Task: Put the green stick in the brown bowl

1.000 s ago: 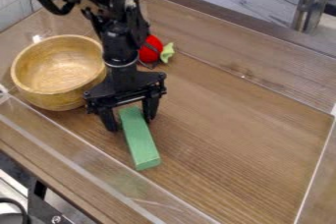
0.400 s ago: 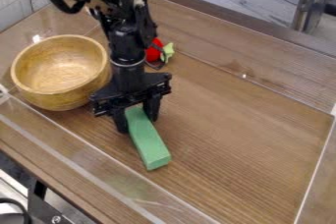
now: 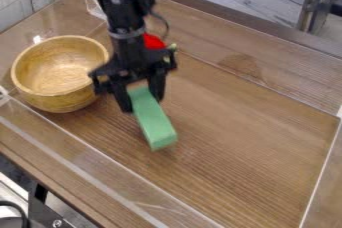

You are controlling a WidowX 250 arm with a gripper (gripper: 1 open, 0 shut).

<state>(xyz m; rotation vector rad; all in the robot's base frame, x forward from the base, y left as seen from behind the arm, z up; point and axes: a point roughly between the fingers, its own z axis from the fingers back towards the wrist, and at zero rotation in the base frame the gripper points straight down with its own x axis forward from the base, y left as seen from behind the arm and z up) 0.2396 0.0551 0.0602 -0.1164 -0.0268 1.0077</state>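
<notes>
The green stick (image 3: pixel 154 120) is a flat matte green block, held by its upper end and hanging tilted, its lower end toward the front right just above the wooden table. My black gripper (image 3: pixel 136 88) points down and is shut on the stick's top end. The brown bowl (image 3: pixel 56 72), round light wood with thick walls, sits on the table to the left of the gripper and looks empty.
A red strawberry-like toy (image 3: pixel 155 43) lies just behind the gripper, partly hidden by the arm. A clear plastic wall (image 3: pixel 80 172) edges the front and left of the table. A metal leg (image 3: pixel 311 14) stands at the back right.
The fingers closed on the green stick's far end and the gripper rose, lifting that end so the stick now hangs tilted instead of lying flat on the table.
</notes>
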